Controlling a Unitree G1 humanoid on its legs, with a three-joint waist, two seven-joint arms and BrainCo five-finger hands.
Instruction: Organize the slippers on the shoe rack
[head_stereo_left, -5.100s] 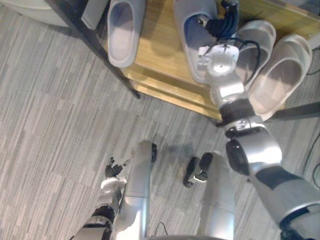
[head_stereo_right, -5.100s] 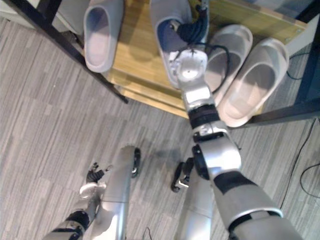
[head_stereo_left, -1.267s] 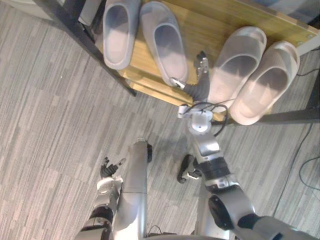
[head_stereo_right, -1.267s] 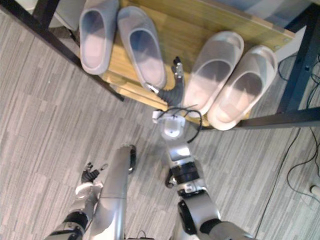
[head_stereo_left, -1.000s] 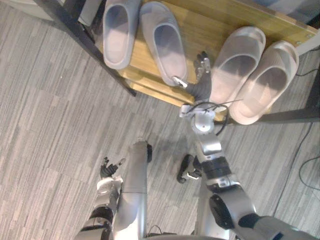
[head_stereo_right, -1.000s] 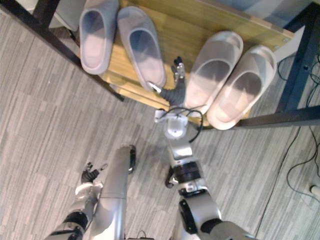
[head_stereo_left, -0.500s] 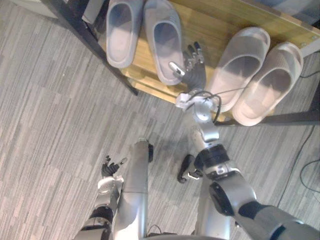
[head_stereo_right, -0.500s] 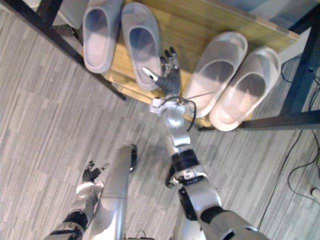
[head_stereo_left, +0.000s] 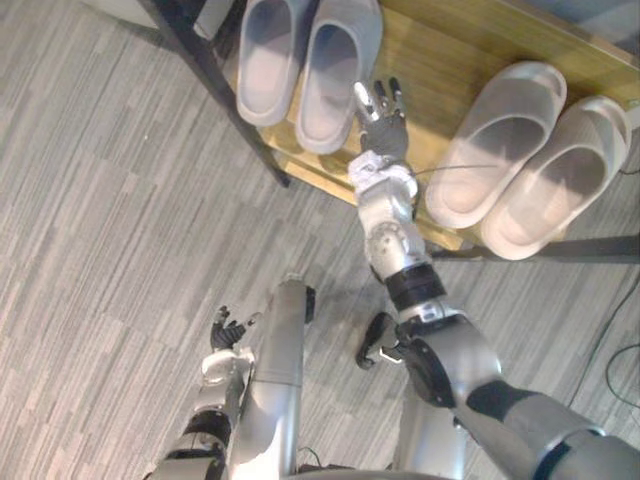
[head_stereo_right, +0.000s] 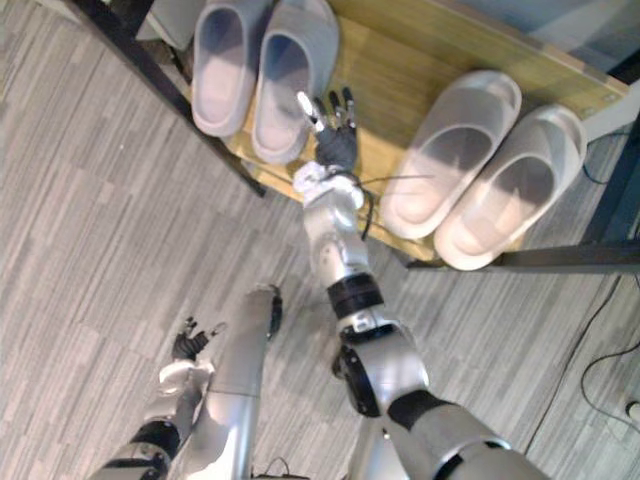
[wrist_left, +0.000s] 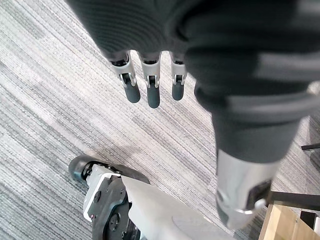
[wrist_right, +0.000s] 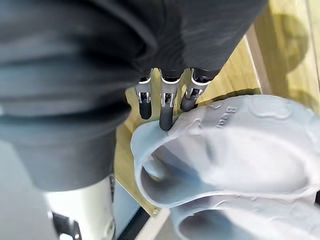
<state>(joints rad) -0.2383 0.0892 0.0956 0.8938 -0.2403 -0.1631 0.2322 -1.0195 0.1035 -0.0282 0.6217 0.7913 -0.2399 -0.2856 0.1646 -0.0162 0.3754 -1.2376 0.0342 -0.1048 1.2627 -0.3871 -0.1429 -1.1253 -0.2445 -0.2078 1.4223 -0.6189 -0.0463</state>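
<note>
— Slippers: where is the grey pair (head_stereo_left: 268, 60)?
— On the wooden shoe rack (head_stereo_left: 440, 45), side by side, just left of the right hand (head_stereo_left: 381, 118). Its fingers (wrist_right: 165, 107) are straight, with the tips against the nearer grey slipper (head_stereo_left: 335, 80) (gripping nothing).
— And the beige pair (head_stereo_left: 495, 140)?
— To that hand's right, on the same shelf, apart from it.
— Left hand (head_stereo_left: 228, 330)?
— Low over the carpet (head_stereo_left: 100, 200), fingers loosely open, empty.

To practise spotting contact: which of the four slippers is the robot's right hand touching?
The grey slipper second from the left: the right hand presses straight fingers against its side. The other grey slipper and both beige slippers go untouched.
</note>
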